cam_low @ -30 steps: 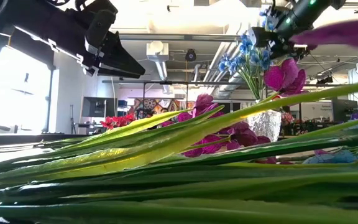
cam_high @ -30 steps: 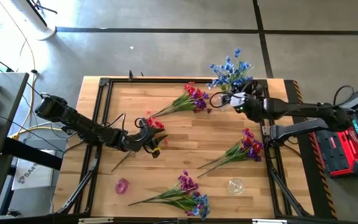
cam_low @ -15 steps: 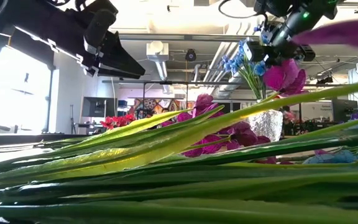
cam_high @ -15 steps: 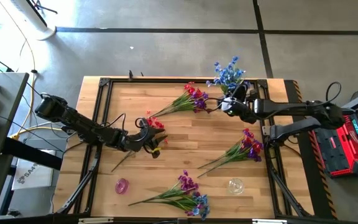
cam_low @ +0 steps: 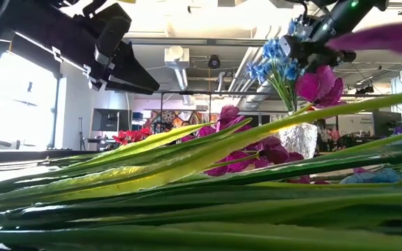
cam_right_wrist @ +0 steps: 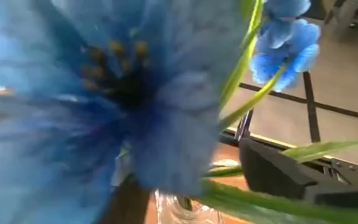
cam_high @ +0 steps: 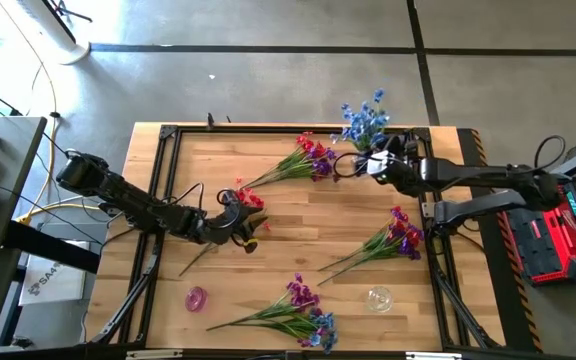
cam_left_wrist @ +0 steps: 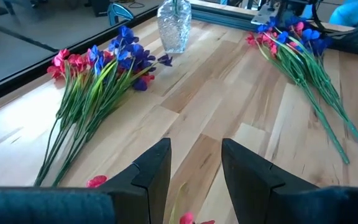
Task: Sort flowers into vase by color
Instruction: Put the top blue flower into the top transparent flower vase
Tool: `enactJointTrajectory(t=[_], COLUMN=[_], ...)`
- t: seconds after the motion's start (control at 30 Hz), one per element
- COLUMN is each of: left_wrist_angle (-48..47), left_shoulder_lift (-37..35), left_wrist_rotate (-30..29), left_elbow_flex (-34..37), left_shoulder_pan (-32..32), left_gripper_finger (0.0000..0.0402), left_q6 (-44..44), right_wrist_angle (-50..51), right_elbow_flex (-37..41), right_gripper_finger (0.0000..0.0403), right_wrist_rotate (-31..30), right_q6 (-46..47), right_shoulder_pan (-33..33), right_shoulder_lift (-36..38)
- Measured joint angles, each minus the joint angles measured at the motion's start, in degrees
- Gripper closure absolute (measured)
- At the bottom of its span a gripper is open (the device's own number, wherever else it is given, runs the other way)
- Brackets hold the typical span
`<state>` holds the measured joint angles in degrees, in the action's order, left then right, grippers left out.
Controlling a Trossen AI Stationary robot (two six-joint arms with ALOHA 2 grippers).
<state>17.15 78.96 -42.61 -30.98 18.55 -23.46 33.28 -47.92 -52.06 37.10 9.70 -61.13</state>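
A blue flower spray (cam_high: 363, 120) stands in a clear vase (cam_low: 299, 138) at the table's far right. My right gripper (cam_high: 373, 162) is open beside its stems; blue blossoms (cam_right_wrist: 123, 93) fill the right wrist view. My left gripper (cam_high: 240, 228) is open low over the table's left middle. A red spray (cam_high: 248, 197) lies on the wood, its thin stem (cam_left_wrist: 180, 194) running back under the left arm. More flowers lie flat: a red spray (cam_high: 303, 160) at the far middle, a purple one (cam_high: 390, 240) at the right, and a mixed bundle (cam_high: 298, 315) at the near edge. My left gripper has nothing between its open fingers. My right gripper has green stems (cam_right_wrist: 260, 205) of the blue spray crossing by its fingers; the blossoms hide the rest, so I cannot tell whether it touches them.
A second clear vase (cam_high: 379, 298) stands near the front right and a small pink one (cam_high: 196, 298) near the front left. A black frame rail (cam_high: 160, 200) runs round the wooden top. Bare wood lies in the middle between the sprays.
My right gripper has swung a little toward the table's left by the vase and come back toward the right. The blue spray dipped with it and still stands lower in the vase. The left arm has kept still.
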Motion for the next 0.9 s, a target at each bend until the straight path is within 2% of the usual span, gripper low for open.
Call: enactJointTrajectory(t=[0.2,0.4,0.57,0.7,0.8,0.9], left_wrist_angle=[-1.0,-1.0,-0.8,-0.5,-0.4,-0.4], left_shoulder_lift=[-0.2,-0.2,-0.2,-0.2,-0.2,-0.2], left_wrist_rotate=[-0.2,-0.2,-0.2,-0.2,-0.1,-0.1], left_elbow_flex=[0.0,0.0,0.0,0.0,0.0,0.0], left_shoulder_pan=[0.0,-0.1,-0.1,0.0,0.0,0.0], left_gripper_finger=[0.0271,0.0271,0.0271,0.0271,0.0271,0.0271], left_q6=[-0.5,-0.5,-0.5,-0.5,-0.5,-0.5], right_wrist_angle=[0.0,0.7,6.4,7.2,6.7,6.8], right_elbow_flex=[0.0,0.0,0.0,0.0,0.0,0.0], right_gripper_finger=[0.0102,0.0091,0.0091,0.0085,0.0064,0.0034], right_wrist_rotate=[0.0,0.0,0.1,1.6,4.2,4.1], right_q6=[-1.0,-0.9,1.2,-4.4,-6.7,-7.0], right_shoulder_pan=[-1.0,-2.0,-1.1,-1.0,-1.0,-1.0], right_shoulder_lift=[4.8,8.5,6.8,5.3,5.2,5.6])
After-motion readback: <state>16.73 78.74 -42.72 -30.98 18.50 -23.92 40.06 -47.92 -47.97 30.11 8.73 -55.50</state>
